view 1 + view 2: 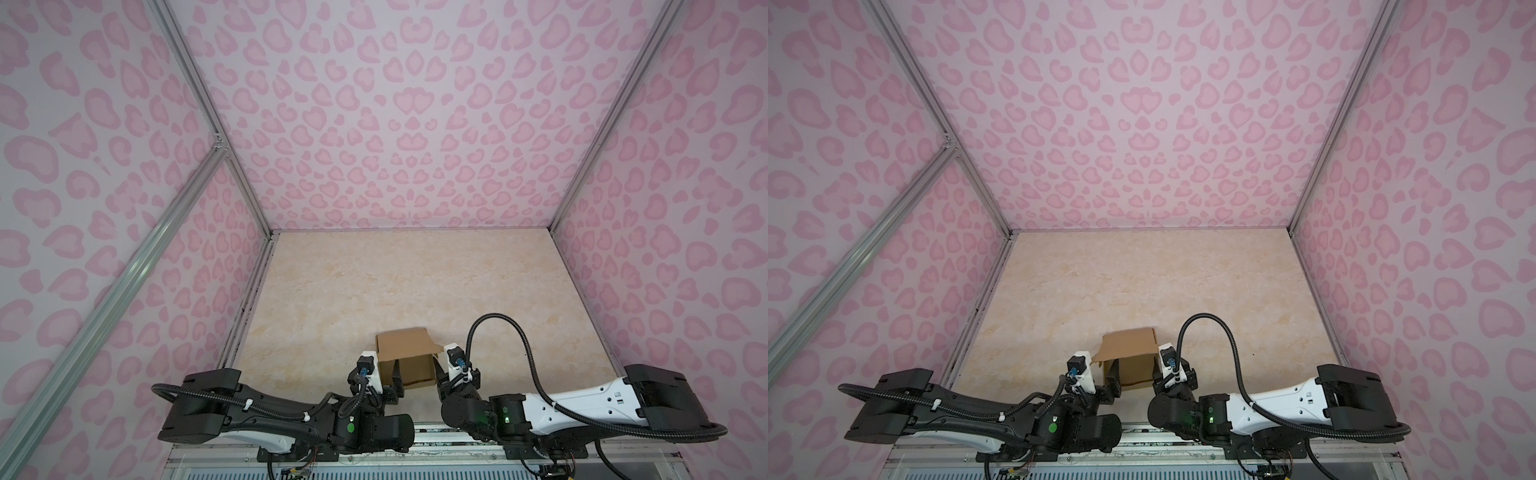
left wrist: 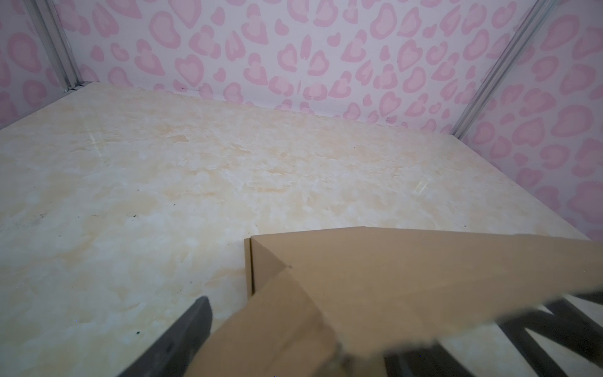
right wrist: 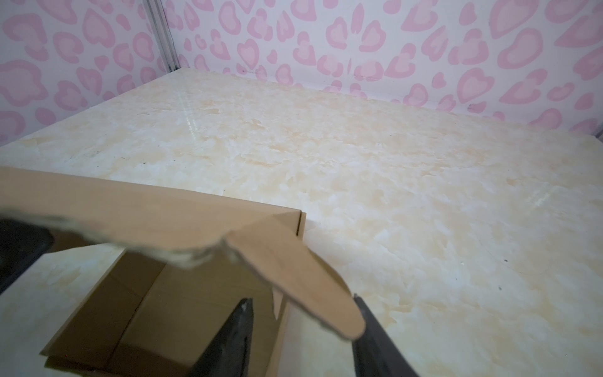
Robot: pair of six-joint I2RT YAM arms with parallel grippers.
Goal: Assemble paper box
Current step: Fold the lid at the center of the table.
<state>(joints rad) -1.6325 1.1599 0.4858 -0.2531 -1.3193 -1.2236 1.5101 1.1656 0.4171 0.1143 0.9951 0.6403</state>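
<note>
The paper box (image 1: 405, 353) stands partly folded on the table (image 1: 374, 282). It is a brown cardboard tray whose far panel is raised and leans over the open inside. It sits directly between the two end effectors, just ahead of both and close to the table's near edge.

The left end effector (image 2: 388, 303) is spread wide. In the left wrist view one dark finger (image 2: 192, 329) stands just outside the box's left corner flap (image 2: 287, 326), with a sliver of table showing between them. The other finger lies on the far side, partly under the blurred cardboard panel. The corner sits between the jaws, but nothing is pinched.

The right end effector (image 3: 301, 298) is parted too, less widely than the left. The box's rounded right side flap (image 3: 293, 277) hangs between its fingers. The inner finger (image 3: 228, 336) stands apart from the flap, over the tray's inside. The flap's tip lies just beside the outer finger (image 3: 375, 333); whether they touch I cannot tell.

Ahead of both end effectors, beyond the box, the table runs to the far pink-patterned wall (image 1: 374, 124). Outward of each end effector it reaches the side walls, well apart from the box.
</note>
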